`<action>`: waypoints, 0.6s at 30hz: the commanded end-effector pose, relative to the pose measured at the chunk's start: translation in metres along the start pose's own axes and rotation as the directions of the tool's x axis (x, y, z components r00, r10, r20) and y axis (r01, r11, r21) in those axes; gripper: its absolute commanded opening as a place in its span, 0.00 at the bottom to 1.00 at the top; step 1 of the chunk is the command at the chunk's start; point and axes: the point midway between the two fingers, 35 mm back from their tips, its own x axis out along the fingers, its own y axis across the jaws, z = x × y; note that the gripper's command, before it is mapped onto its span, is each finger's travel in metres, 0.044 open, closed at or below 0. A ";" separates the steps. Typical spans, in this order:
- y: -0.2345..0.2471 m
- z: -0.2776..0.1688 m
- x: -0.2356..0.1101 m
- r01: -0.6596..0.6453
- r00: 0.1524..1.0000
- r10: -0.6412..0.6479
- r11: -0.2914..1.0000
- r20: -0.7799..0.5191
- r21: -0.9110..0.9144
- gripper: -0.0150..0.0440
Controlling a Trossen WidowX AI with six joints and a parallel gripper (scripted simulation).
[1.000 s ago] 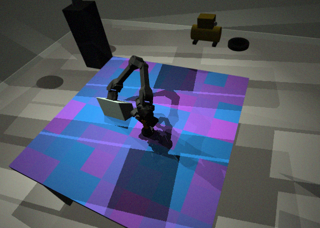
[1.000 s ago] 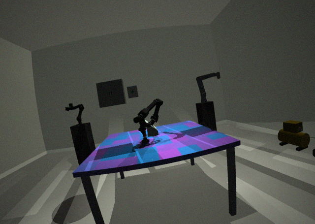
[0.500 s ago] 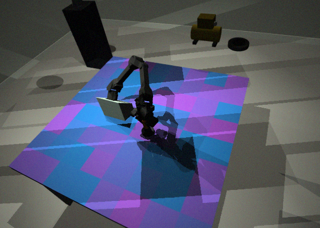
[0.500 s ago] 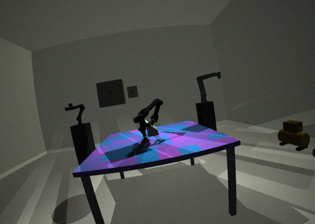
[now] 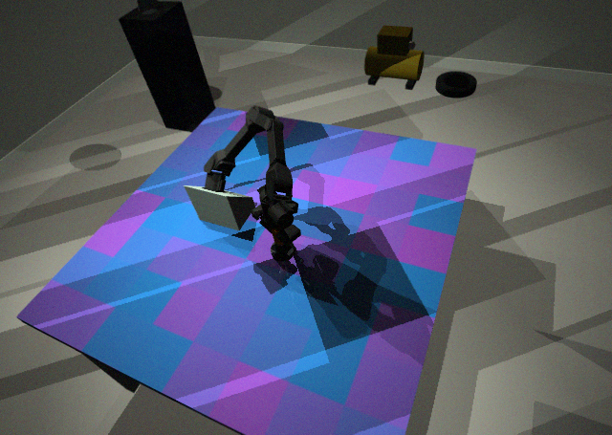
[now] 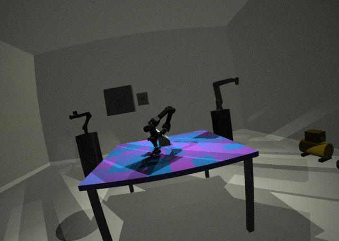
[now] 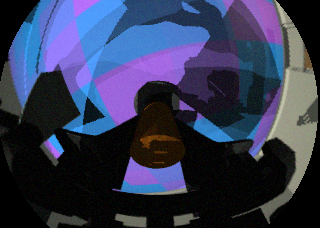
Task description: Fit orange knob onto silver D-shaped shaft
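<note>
Purple-and-blue tabletop point(image 5: 148, 321) carries the pedestal point(image 7: 159, 96), directly over which the hand point(image 7: 158, 148), clamped on the knob point(image 7: 156, 142), points it straight down, presumably so its hidden hole can meet the shaft, which is not visible.

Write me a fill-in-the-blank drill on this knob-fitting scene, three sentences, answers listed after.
1. The pincer is shut on the ____ knob.
2. In the wrist view, the knob's far end meets the dark round ____ that stands on the table.
3. On the floor beyond the table, a black tyre lies beside a ____ machine.

Missing words: orange; pedestal; yellow
</note>
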 end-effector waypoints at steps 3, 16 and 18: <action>-0.001 -0.001 0.001 0.003 1.000 -0.003 0.999 -0.002 0.035 0.25; -0.001 -0.001 0.003 0.003 1.000 -0.003 0.999 -0.002 0.035 0.25; -0.001 -0.001 0.004 0.003 1.000 -0.003 0.999 -0.002 0.035 0.25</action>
